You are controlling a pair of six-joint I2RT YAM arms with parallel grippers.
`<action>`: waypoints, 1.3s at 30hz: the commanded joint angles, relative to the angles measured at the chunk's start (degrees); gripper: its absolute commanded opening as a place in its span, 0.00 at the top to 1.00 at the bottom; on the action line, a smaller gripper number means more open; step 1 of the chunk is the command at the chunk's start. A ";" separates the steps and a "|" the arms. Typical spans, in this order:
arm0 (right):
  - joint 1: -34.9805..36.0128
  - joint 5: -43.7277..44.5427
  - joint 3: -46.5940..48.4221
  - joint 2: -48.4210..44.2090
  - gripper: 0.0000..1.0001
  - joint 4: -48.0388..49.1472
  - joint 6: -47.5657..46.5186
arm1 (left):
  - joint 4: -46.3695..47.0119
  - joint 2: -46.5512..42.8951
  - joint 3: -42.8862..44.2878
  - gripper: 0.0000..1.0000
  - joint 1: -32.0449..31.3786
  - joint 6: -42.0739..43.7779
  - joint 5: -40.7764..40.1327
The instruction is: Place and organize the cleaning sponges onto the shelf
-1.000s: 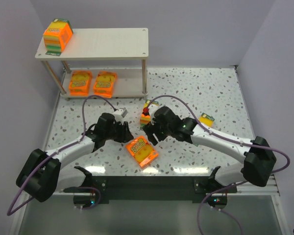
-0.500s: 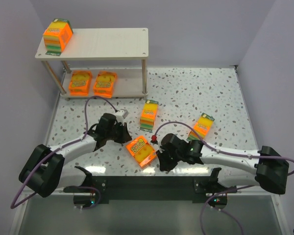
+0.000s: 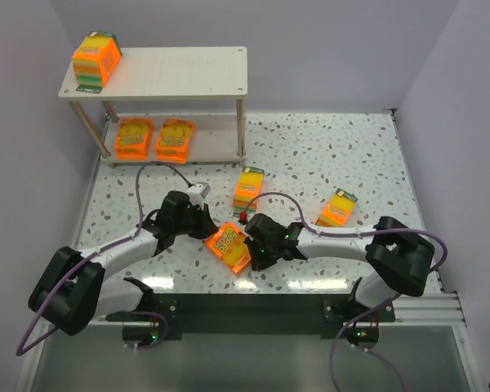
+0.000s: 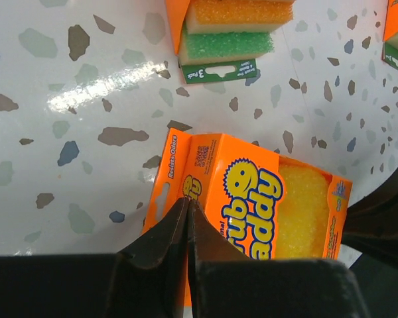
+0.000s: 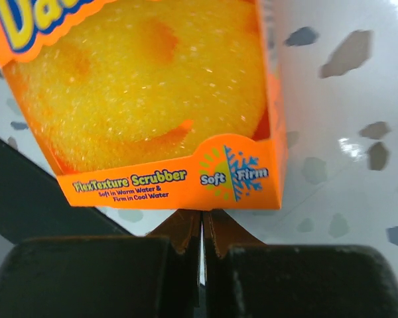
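Pale speckled terrazzo-pattern table (image 3: pixel 327 155), with everything on it. At its far left, the two-tier shelf of whitish wood-grain boards on thin wooden legs (image 3: pixel 188 73). Carries a thick orange block pack (image 3: pixel 96 57) at the left end of the top board. On the lower board, a flat orange shelf pack (image 3: pixel 134 137) with a second flat shelf pack (image 3: pixel 174 139) just beside it.

Left gripper (image 4: pixel 188 202) clenched, fingertips pressed together with nothing seen between them, resting at the printed end of the flat orange smiley-sponge pack (image 4: pixel 252 199). Right gripper (image 5: pixel 202 215) likewise closed on itself, tips just against the opposite end, by the "Soft Firm" flap. No grasp on either side, by the look of it.

Flat orange smiley-sponge pack lying face up near the table's front edge, between the two grippers. Two more left on the table: a thick striped pack (image 3: pixel 249 188) beyond it and a tilted thick pack (image 3: pixel 337 208) well to the right.

Likely step: getting hold of the flat pack. To do it well:
- Keep one closed gripper as a stop at its end.
- Open the other wide before closing in, then pinch across an edge, not the soft sponge window.
- Tip the pack up against the stop if the fingers cannot get under it.
- Aim for the lower board beside the other flat ones, entering low and clear of the legs.
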 commanded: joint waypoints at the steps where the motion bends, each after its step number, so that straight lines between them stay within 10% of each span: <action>1: -3.85 5.62 4.11 -1.49 1.00 4.85 1.40 | -1.06 -2.25 -2.16 0.92 -1.10 -0.52 1.96; 14: -11.77 1.48 12.72 3.51 1.00 3.45 -4.75 | 2.72 -10.06 -9.28 0.93 -2.86 -8.51 6.36; 26: -12.21 6.50 9.57 0.70 1.00 0.28 -4.23 | -12.75 -21.85 -7.08 0.58 -2.86 -15.54 -13.24; 39: -12.21 7.38 6.05 -0.17 1.00 1.15 -4.49 | -7.60 -30.11 -11.38 0.44 -2.86 -28.35 -12.13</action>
